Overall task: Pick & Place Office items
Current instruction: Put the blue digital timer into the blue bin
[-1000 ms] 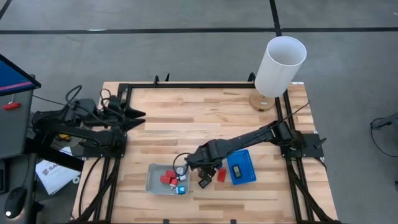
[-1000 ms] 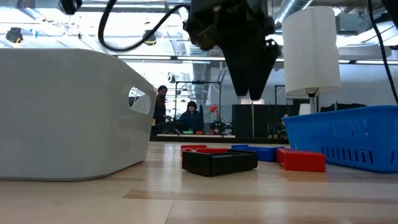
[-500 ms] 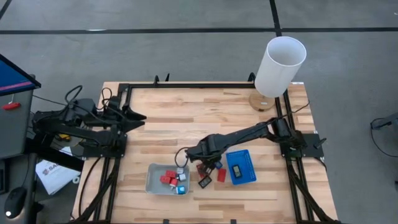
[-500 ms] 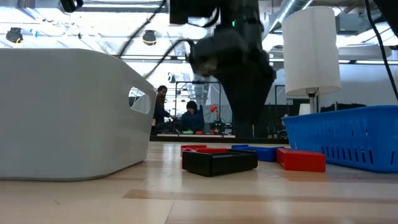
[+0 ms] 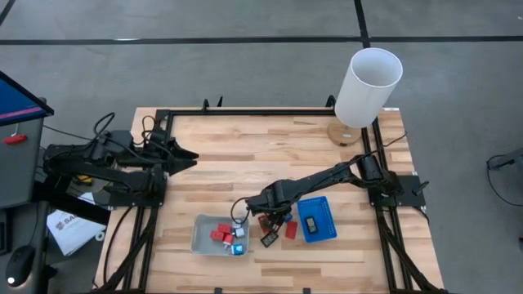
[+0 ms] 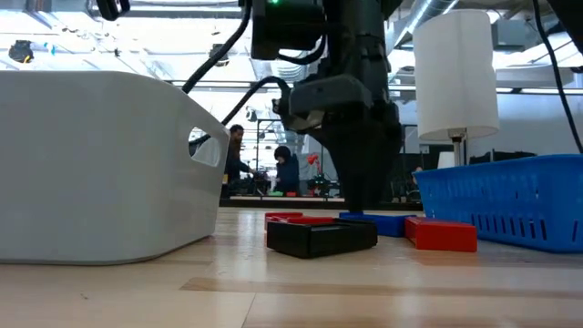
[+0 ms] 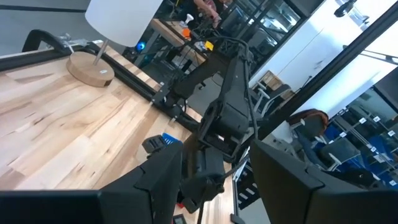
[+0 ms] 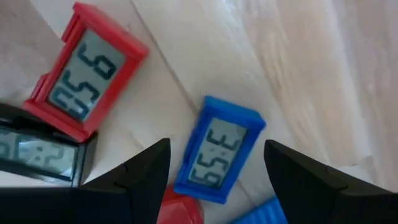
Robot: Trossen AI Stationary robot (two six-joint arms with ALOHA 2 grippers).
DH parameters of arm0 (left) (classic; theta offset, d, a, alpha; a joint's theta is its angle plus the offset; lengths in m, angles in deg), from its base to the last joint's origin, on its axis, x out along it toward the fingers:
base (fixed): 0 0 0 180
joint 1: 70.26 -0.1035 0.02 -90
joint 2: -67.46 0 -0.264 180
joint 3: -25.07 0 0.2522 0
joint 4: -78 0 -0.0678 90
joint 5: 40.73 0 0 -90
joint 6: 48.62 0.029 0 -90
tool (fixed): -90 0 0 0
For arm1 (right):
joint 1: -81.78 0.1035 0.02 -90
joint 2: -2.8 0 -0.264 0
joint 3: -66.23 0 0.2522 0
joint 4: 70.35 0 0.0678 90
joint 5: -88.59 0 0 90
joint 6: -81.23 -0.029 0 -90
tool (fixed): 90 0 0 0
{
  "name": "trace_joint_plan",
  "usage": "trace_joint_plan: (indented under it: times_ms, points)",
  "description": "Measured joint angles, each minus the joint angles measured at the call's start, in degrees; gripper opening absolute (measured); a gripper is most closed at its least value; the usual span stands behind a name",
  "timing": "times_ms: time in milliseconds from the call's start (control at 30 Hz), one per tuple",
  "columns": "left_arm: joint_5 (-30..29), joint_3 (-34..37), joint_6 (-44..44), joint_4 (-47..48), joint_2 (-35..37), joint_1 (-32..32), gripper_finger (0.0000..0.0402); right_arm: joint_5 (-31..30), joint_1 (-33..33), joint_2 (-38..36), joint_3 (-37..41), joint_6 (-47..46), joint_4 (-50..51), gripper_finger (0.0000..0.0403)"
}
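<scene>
Right gripper (image 8: 214, 165) has dropped lower since half a second ago, fingers spread wide, now straddling a blue clock (image 8: 219, 149) that lies flat on the table (image 5: 245, 155). A red clock (image 8: 84, 81) and a black clock (image 8: 37, 158) lie just beside it, between the grey tray (image 5: 200, 237) and blue tray (image 5: 327, 224). Left gripper (image 7: 211, 180) waits, parted, at the table's left edge, slightly shifted.

Grey floor (image 5: 245, 73) crossed by dark lines around wooden table (image 5: 245, 155). Beyond the right gripper (image 6: 364, 205), low view: two seated people (image 6: 278, 169), dark shelving, bright ceiling lights (image 6: 219, 55).
</scene>
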Motion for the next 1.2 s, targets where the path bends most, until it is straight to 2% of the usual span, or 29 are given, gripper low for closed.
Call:
trace_joint_plan:
  times_ms: [300,433,533,767,967,1200]
  points:
    - [0.00,0.00,-0.22,-2.44,-1.80,0.00,0.0186,-0.17,-0.04,0.00,3.03,-0.14,-2.50,0.0249]
    - [-0.06,0.00,-0.26,-3.46,-2.00,0.00,0.0186,-0.11,-0.02,0.00,3.51,0.15,-4.32,0.0237]
    - [-0.08,-0.02,-0.26,-3.95,-2.00,0.00,0.0186,0.49,-0.03,0.00,3.49,0.10,-5.96,0.0213]
    - [-0.13,-0.02,-0.29,-3.96,-2.00,0.00,0.0186,1.11,-0.60,-0.09,3.40,0.00,-6.51,0.0126]
    - [-0.17,-0.02,-0.24,-3.95,-1.98,0.00,0.0186,0.68,-1.79,-0.91,2.03,0.11,-4.83,0.0126]
    - [-0.34,-0.04,0.24,-3.90,-2.00,0.00,0.0186,-3.08,-4.09,-3.79,-4.24,-0.52,0.49,0.0137]
